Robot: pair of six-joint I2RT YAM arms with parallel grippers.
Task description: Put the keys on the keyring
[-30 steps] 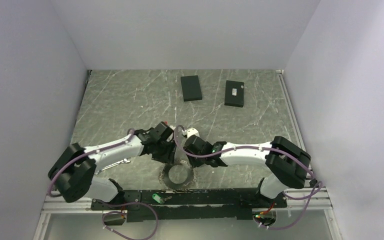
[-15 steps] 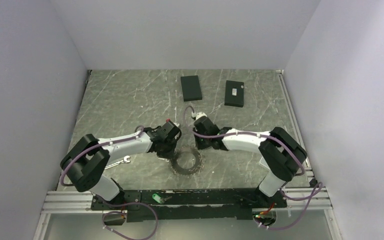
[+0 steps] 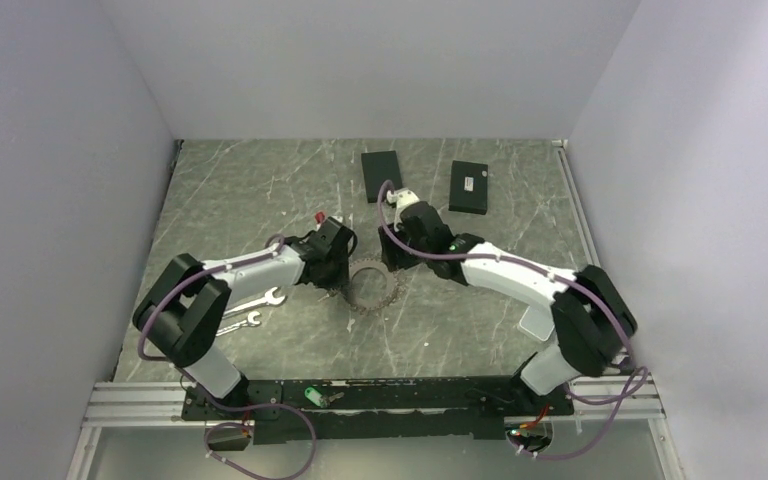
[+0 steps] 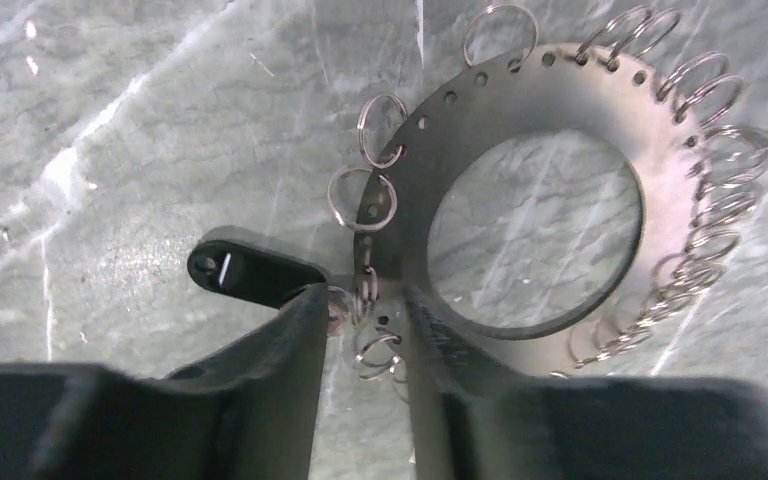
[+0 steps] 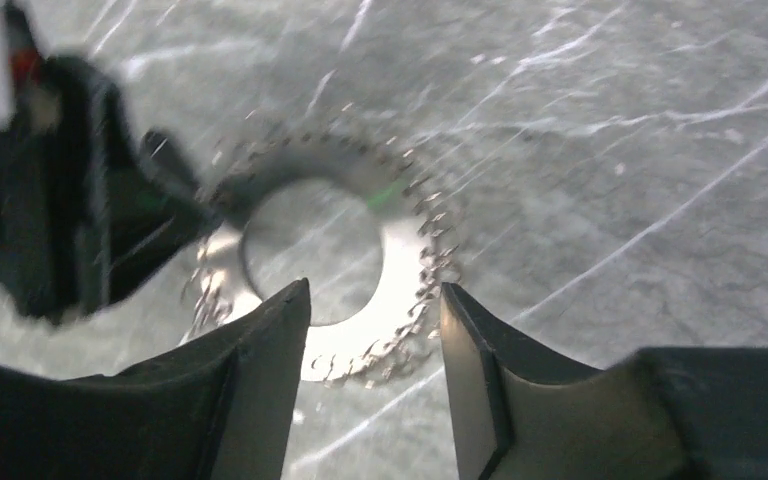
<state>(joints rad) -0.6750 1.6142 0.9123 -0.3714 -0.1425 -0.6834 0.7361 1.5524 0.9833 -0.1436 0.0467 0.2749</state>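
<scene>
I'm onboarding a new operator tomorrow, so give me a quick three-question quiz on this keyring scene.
1. True or false: the right gripper is clamped on the keyring.
2. How many flat black boxes show in the top view? A) one B) two C) three
3. Fill in: the ___ gripper's fingers straddle the keyring's rim.
Key: 1 false, its jaws stand open above it; 2 B; 3 the left gripper.

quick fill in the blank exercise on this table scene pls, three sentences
The keyring lies flat, with small split rings threaded through holes along its ___ edge.
___ black boxes lie beyond it, near the far wall.
In the top view, two wrenches lie on the keyring's ___ side.
Missing words: outer; two; left.
</scene>
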